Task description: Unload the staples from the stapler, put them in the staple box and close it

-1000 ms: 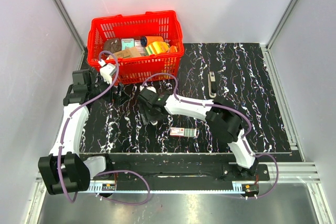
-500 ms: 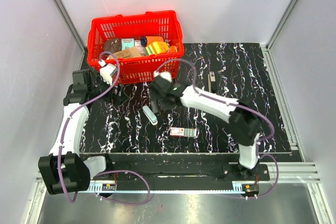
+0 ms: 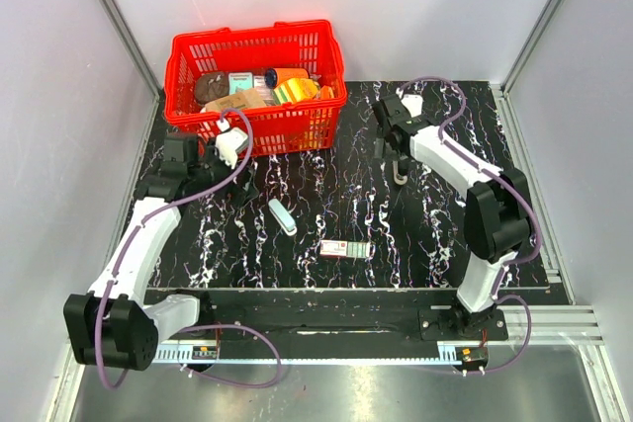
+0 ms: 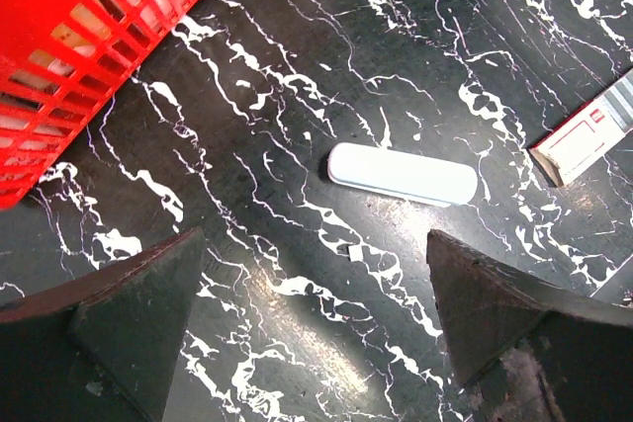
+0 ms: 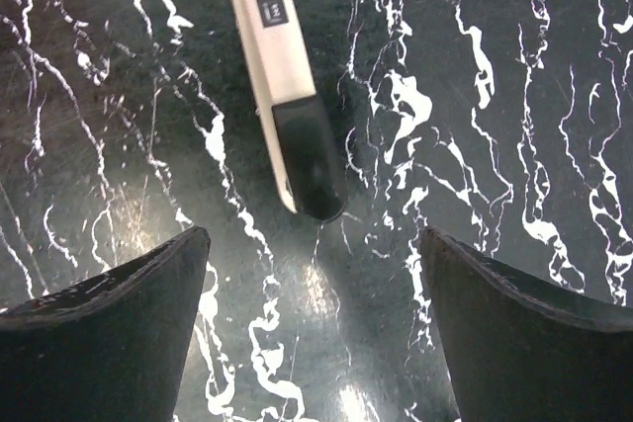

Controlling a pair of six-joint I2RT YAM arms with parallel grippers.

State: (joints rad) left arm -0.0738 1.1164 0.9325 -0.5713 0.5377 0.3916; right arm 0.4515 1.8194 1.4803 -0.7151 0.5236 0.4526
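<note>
Gaping wide, left claw (image 4: 312, 244) and right claw (image 5: 315, 239) hover; stapler (image 5: 280, 66) top cropped

Right wrist view: stapler (image 5: 287, 96) runs off the top edge, far end unseen; the small print on it is not legible. From above, right pincer (image 3: 394, 150) covers most of it. Left wrist view: box (image 4: 584, 135) cut by the right edge, basket (image 4: 89, 27) by top and left. Items (image 3: 247, 96) in the basket too small to name.
</note>
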